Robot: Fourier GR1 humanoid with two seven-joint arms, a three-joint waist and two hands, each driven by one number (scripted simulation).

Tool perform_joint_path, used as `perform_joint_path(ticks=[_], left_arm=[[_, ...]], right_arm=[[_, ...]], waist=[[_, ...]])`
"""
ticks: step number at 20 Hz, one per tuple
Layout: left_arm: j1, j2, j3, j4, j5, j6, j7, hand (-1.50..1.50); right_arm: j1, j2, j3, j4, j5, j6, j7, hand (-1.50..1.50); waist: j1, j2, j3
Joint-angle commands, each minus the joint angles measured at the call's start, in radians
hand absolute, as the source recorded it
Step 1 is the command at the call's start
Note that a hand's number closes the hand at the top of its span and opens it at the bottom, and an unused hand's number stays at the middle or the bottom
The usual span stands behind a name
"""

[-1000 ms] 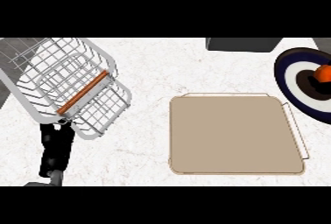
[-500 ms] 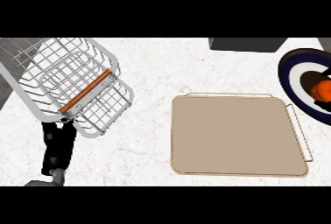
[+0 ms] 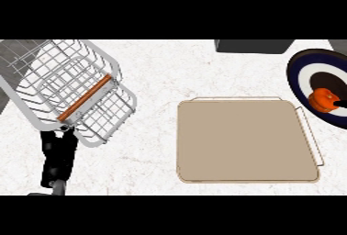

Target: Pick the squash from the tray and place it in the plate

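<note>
Sitting on the plate (image 3: 295,75) at the right, the squash (image 3: 324,100) lay off the tray (image 3: 244,142). The left hand (image 3: 58,156) showed near left by the wire basket (image 3: 68,92); whether clenched or released could not be told.

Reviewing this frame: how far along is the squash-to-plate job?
Done: the orange squash lies on the dark blue round plate with a white ring at the right edge, and the flat beige tray carries no squash. In hand: nothing seen in the left hand, which shows in the head view. Left: no step appears to remain; the placement looks complete.
</note>
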Motion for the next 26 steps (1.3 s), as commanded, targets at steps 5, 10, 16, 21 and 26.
perform_joint_path(ticks=[5,10,16,21,26], left_arm=[[-0.072,-0.041,-0.055,-0.009,-0.021,-0.019,-0.004,0.00],[-0.071,-0.024,-0.045,-0.048,-0.014,-0.028,0.016,0.00],[-0.033,-0.023,-0.042,-0.046,-0.009,-0.045,-0.020,0.00],[-0.058,-0.014,-0.014,-0.005,0.009,-0.070,-0.036,0.00],[-0.088,-0.031,-0.029,0.014,-0.027,-0.042,-0.023,0.00]], right_arm=[[-0.003,-0.080,-0.174,0.076,-0.186,0.300,-0.126,-1.50],[0.082,-0.077,-0.176,0.090,-0.189,0.339,-0.195,-1.50],[0.121,-0.072,-0.171,0.057,-0.194,0.383,-0.261,-1.50],[0.111,-0.045,-0.170,0.047,-0.196,0.326,-0.229,-1.50],[0.116,-0.030,-0.168,0.054,-0.189,0.250,-0.193,-1.50]], waist=[[-0.017,0.005,0.001],[-0.005,0.006,0.003],[0.002,0.005,0.003],[0.007,0.007,0.001],[0.006,0.008,0.001]])
